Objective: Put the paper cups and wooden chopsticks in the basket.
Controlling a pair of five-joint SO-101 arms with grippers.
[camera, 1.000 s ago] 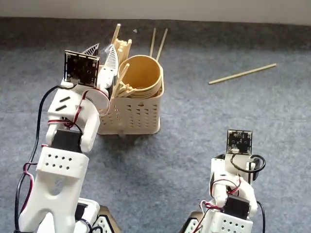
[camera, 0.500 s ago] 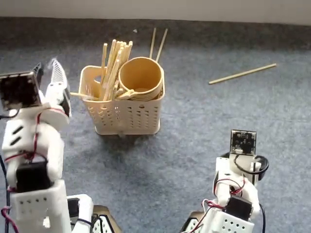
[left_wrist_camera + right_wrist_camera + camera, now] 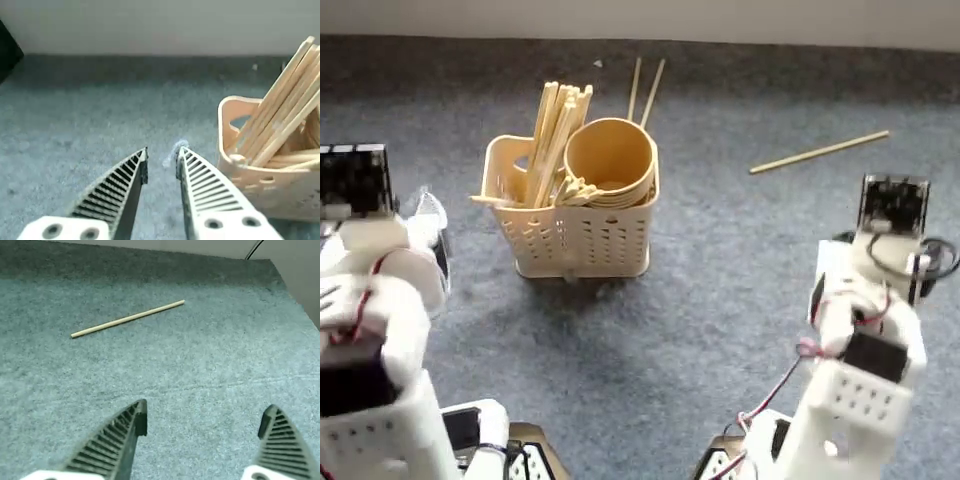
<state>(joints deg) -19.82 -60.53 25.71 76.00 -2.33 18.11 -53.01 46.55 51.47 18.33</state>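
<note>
L end effector [image 3: 161, 162] pulled back from basket [image 3: 582, 240], slightly apart, empty, R end effector [image 3: 202, 422] wide apart, loose chopstick [image 3: 127, 318] ahead on tabletop [image 3: 225, 355]

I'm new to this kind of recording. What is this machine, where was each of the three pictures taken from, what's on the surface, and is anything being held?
These are two small robot arms, each ending in a two-fingered gripper. The high view looks down on both from above. Each wrist view comes from a camera riding on one arm, looking forward past its gripper. On the grey carpet stands a cream basket holding stacked paper cups and a bundle of wooden chopsticks. Two more chopsticks lie behind it, and one loose chopstick lies ahead of the right gripper, which is wide open. The left gripper, beside the basket, is slightly open. Neither holds anything.
</note>
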